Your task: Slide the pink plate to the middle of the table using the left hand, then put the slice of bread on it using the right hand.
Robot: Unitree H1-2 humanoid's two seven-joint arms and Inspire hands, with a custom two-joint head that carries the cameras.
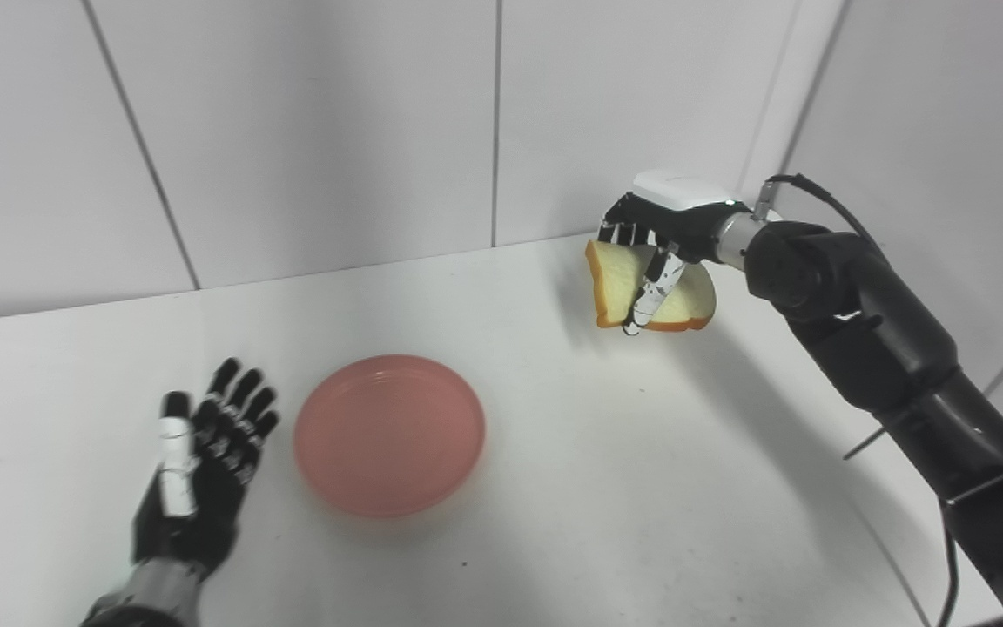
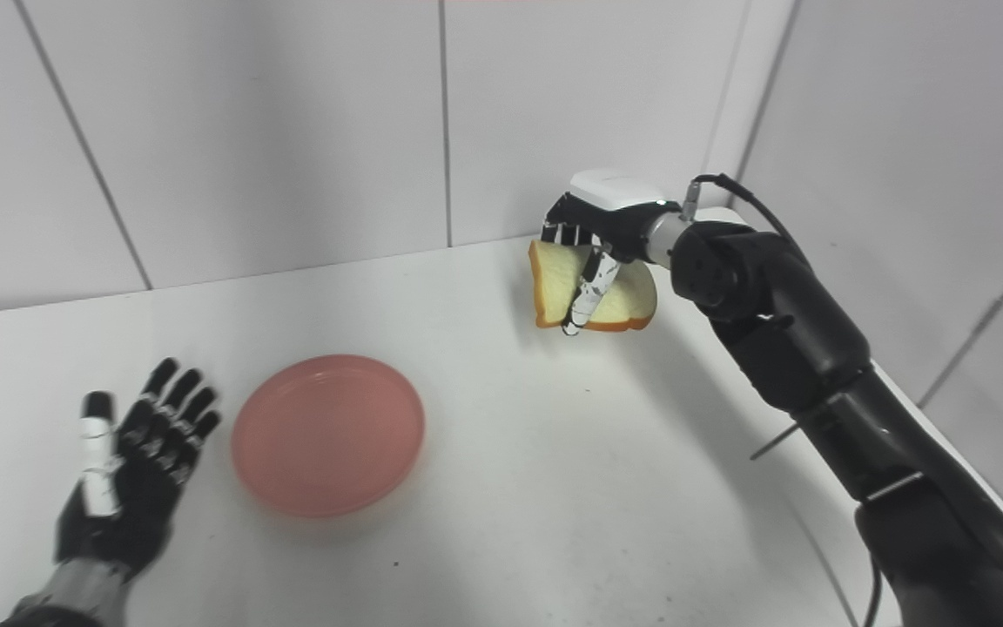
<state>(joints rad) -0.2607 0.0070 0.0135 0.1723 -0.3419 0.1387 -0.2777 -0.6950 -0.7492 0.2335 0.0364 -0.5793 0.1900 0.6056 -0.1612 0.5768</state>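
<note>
Fingers [image 1: 641, 233] of the right hand [image 1: 671, 222] are clamped on the bread [image 1: 610, 283]: several are curled over its top edge and one is pressed down across its face, so the slice is pinched from both sides and hung upright rather than carried flat. It is held clear of the table [image 1: 641, 488], near the far right corner, with a shadow thrown on the white surface beneath. Such a grip is judged to suit a soft, spongy slice, which would sag if gripped by one corner only. The crumb is pale and creamy, the crust a thin golden-brown band, the outline squarish with a rounded end.

The left hand [image 1: 205, 453] is laid palm-up near the left front edge, its fingers [image 1: 240, 396] spread and nothing held; it is kept just beside the plate [image 1: 388, 433], apart from it, presumably so that the drop is left unobstructed. The plate is round, shallow, smooth and pink with a low raised rim, and is set flat somewhat left of the table's middle, well apart from the bread. The sliding step is judged done; carrying the bread over the plate is judged to be in hand.
</note>
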